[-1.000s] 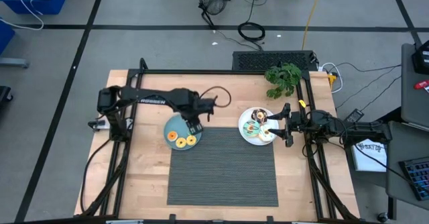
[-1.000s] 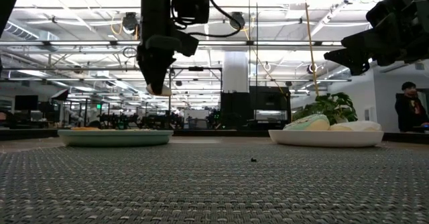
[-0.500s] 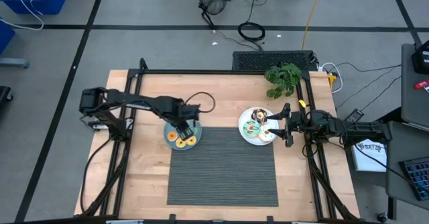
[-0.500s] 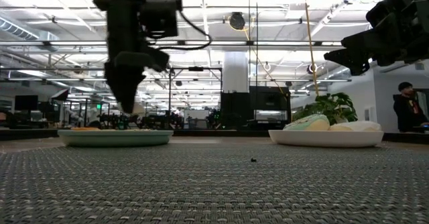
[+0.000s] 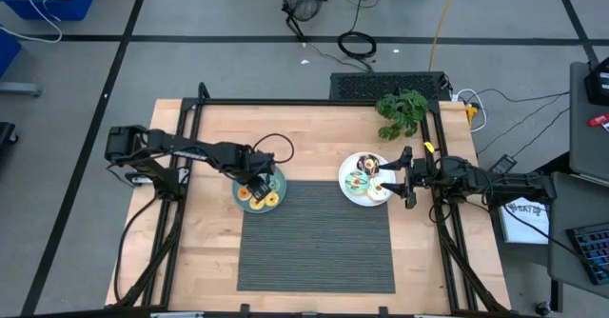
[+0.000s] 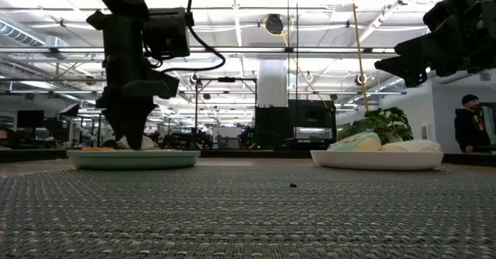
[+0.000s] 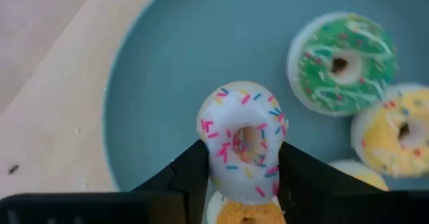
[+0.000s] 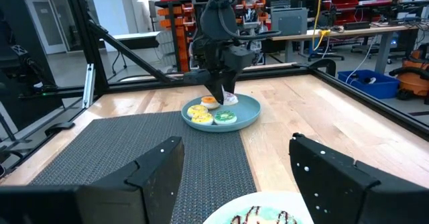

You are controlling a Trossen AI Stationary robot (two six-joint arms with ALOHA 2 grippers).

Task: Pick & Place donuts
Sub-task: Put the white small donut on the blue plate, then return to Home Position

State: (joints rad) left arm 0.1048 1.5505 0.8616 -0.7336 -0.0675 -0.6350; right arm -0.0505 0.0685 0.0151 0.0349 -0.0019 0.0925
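My left gripper point(image 7: 244, 158) points down over the teal plate point(image 7: 167, 63), shut on a white donut with coloured sprinkles point(image 7: 242, 127). On that plate also lie a green donut point(image 7: 342, 64), two yellow ones point(image 7: 399, 130) and an orange one point(image 7: 244, 214). In the high view the teal plate point(image 5: 245, 180) sits left of the white plate point(image 5: 354, 166), which holds more donuts point(image 5: 366, 170). My right gripper point(image 5: 404, 177) waits open and level at the white plate's right edge. My left gripper pinches the white donut by two opposite sides of its outer rim point(image 7: 204, 133) between its two fingers point(image 7: 194, 177). The fingers come from above, pointing down. The donut lies flat, hole up, low at the teal plate and partly over the orange donut; whether it rests there I cannot tell.
A grey woven mat point(image 5: 316, 234) covers the table's near middle. A potted plant point(image 5: 402, 110) stands at the far right. A dark frame point(image 5: 200, 104) runs round the table. Bare wood lies left of the teal plate.
My left gripper has gone down and toward the table's left edge with the white donut, rolling a little about its own axis. The donut, earlier held high above the teal plate, is now down at the plate's level.
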